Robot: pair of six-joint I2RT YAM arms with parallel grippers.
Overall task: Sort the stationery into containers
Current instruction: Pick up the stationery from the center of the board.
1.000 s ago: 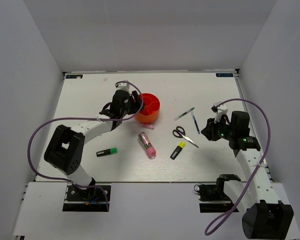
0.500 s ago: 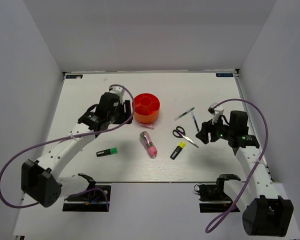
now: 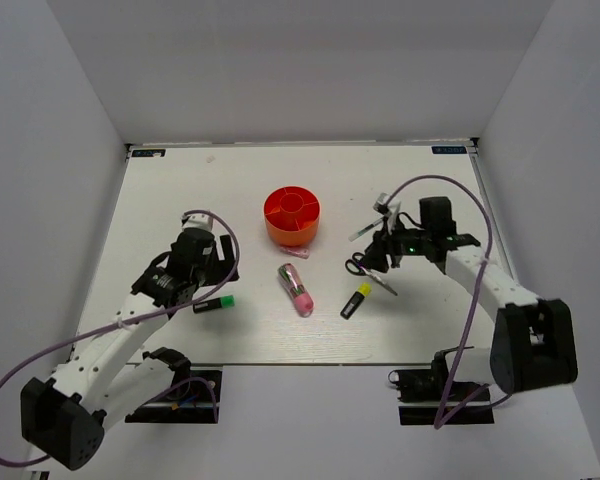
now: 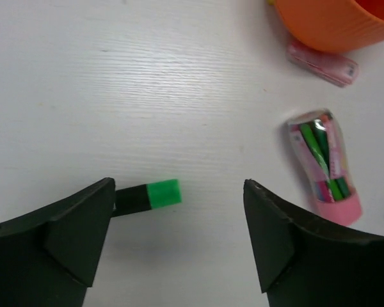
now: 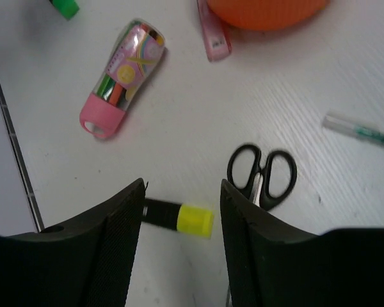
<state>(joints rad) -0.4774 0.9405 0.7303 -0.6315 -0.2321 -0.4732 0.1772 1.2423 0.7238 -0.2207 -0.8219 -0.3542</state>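
The orange-red organiser (image 3: 292, 215) stands mid-table. My left gripper (image 3: 210, 283) is open and empty, hovering over the green marker (image 3: 213, 303). In the left wrist view the marker (image 4: 147, 195) pokes out from under the left finger of the gripper (image 4: 178, 187). My right gripper (image 3: 372, 255) is open and empty above the black-handled scissors (image 3: 365, 268) and the yellow highlighter (image 3: 355, 300). In the right wrist view the highlighter (image 5: 179, 217) lies between the fingers of the gripper (image 5: 182, 185) and the scissors (image 5: 262, 173) lie just right. The clear, pink-ended tube of coloured pens lies centre.
A small pink item (image 3: 293, 253) lies against the organiser's near side. A thin clear pen (image 3: 368, 228) lies beside the right arm, also in the right wrist view (image 5: 361, 131). White walls enclose the table on three sides.
My left arm drew back from the organiser toward the near left and now hangs over the green marker. My right arm swung left over the scissors and highlighter.
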